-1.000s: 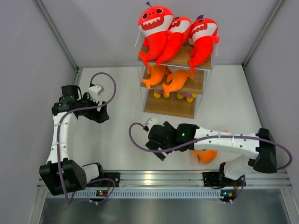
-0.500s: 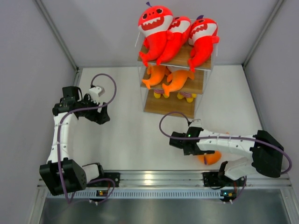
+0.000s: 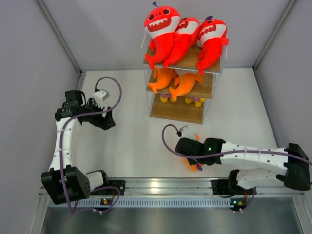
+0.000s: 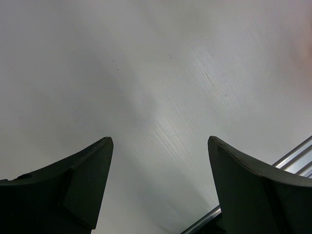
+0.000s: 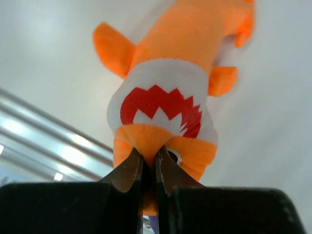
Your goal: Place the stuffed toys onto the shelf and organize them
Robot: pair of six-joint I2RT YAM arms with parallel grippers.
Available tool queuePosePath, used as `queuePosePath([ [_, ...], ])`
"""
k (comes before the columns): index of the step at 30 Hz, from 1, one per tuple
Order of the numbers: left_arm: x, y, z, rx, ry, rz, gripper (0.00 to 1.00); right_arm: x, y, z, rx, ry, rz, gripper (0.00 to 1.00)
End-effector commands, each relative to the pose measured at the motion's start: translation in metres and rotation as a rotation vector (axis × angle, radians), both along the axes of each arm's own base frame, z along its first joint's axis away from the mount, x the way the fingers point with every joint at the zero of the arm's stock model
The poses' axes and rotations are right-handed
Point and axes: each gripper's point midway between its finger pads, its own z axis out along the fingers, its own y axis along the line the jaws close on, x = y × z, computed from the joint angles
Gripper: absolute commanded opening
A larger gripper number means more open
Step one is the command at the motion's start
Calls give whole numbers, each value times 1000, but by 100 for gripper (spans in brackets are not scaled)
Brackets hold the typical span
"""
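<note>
Three red shark toys (image 3: 162, 24) lie across the top board of the shelf (image 3: 178, 111). Two orange fish toys (image 3: 185, 84) rest on its middle board. My right gripper (image 3: 191, 155) is low over the table in front of the shelf, shut on a third orange fish toy (image 3: 193, 165). In the right wrist view the right gripper (image 5: 149, 152) pinches the snout of this orange fish (image 5: 170, 48), just below its red-and-white toothy mouth; its body stretches away over the table. My left gripper (image 3: 105, 119) hovers at the left, open. Nothing lies between the left gripper's (image 4: 161, 146) fingers.
An aluminium rail (image 3: 165, 185) runs along the near edge, close to the held fish. Grey enclosure walls (image 3: 29, 58) stand on both sides and behind the shelf. Small yellow and purple pieces (image 3: 195, 101) show under the middle board. A purple cable (image 3: 168, 139) loops off the right wrist.
The right gripper swung right to the orange fish by the rail, shut on its snout, and has drawn it leftwards. The left arm has stayed still.
</note>
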Motion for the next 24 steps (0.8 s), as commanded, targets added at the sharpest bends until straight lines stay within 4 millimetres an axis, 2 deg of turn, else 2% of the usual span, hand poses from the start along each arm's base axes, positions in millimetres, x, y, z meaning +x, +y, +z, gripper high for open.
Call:
queuePosePath([
  [1, 0, -6, 13, -21, -49, -11, 84, -30, 129, 97, 451, -150, 551, 0],
  [3, -2, -9, 13, -26, -49, -18, 84, -67, 150, 117, 515, -171, 841, 0],
  [5, -2, -11, 16, -31, -54, -19, 84, -85, 162, 132, 560, -222, 1067, 0],
  [7, -2, -14, 20, -44, -63, -25, 85, -84, 168, 135, 498, -307, 1221, 0],
  [8, -3, -16, 25, -48, -76, -33, 85, -78, 171, 140, 423, -403, 1337, 0],
  [10, -9, -24, 33, -76, -80, -75, 85, -67, 176, 138, 313, -500, 1457, 0],
  [11, -9, -25, 43, -80, -100, -85, 85, -57, 178, 141, 205, -616, 1576, 0],
  [13, -14, -32, 55, -105, -127, -116, 86, -35, 184, 146, 62, -778, 1698, 0],
  [14, -15, -35, 64, -114, -151, -131, 86, -32, 189, 152, 47, -820, 1747, 0],
  [15, -19, -38, 73, -120, -179, -152, 87, -19, 185, 149, 1, -809, 1779, 0],
  [16, -25, -42, 75, -133, -173, -173, 88, -13, 189, 147, -30, -806, 1826, 0],
  [17, -32, -50, 82, -172, -182, -219, 89, -9, 198, 171, -37, -885, 1873, 0],
  [19, -45, -61, 94, -205, -211, -297, 91, 12, 206, 182, -137, -917, 1947, 0],
  [24, -58, -73, 112, -225, -285, -376, 98, 48, 225, 197, -299, -901, 2036, 0],
])
